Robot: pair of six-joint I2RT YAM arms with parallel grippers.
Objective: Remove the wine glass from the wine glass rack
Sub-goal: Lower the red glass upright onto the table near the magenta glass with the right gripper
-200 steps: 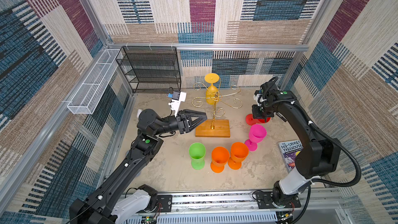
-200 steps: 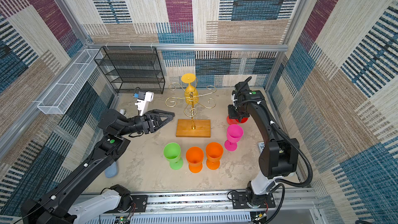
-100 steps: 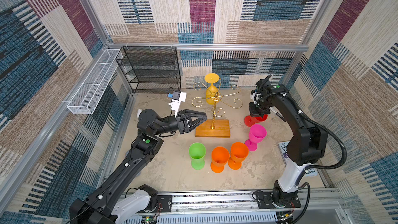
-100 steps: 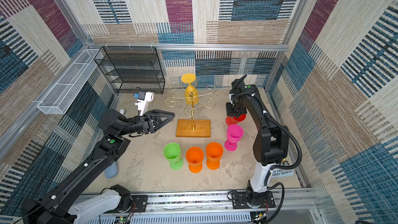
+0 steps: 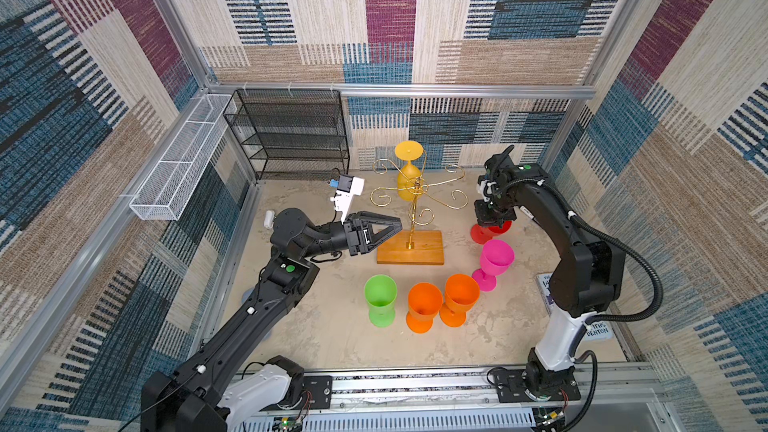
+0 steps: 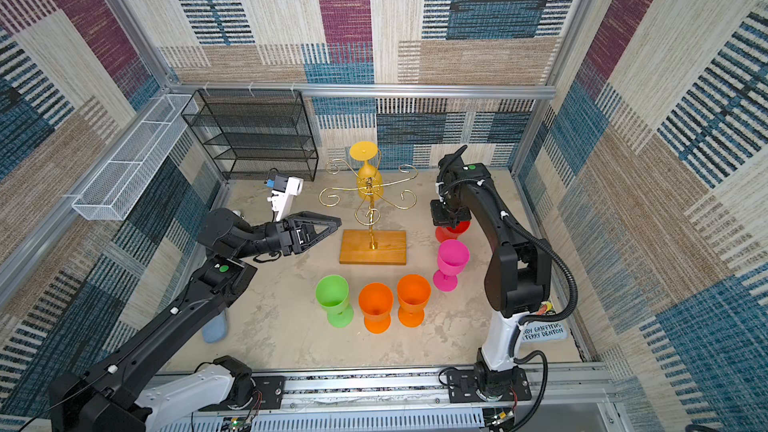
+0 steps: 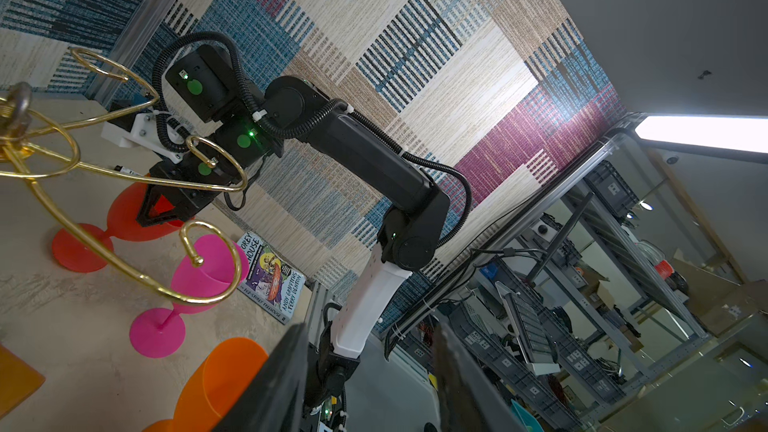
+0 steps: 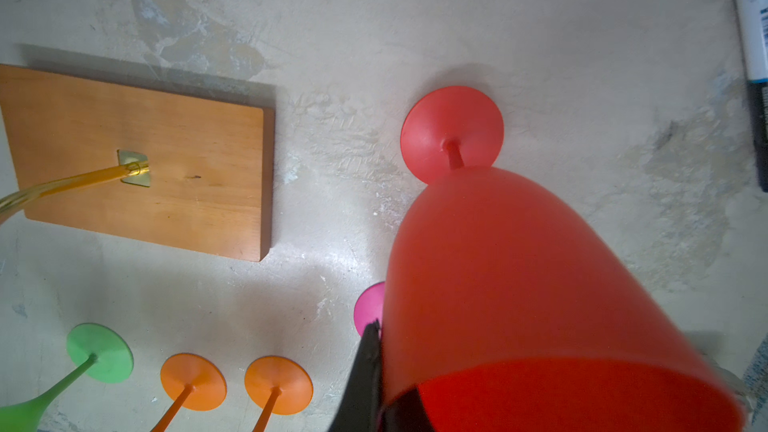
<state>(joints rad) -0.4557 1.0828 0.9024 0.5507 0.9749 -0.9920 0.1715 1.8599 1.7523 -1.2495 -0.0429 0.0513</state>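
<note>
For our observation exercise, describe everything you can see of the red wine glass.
The red wine glass looks like translucent matte plastic: wide bowl, thin stem, round flat foot. It is tilted, foot at or just above the table, beside the rack's wooden base, near the pink glass. The right tool is shut on its rim.

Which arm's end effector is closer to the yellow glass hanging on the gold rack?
Left. The left end effector, open, sits beside the gold rack, just front-left of the yellow glass. The right end effector is farther right, pinching the rim of the red glass.
</note>
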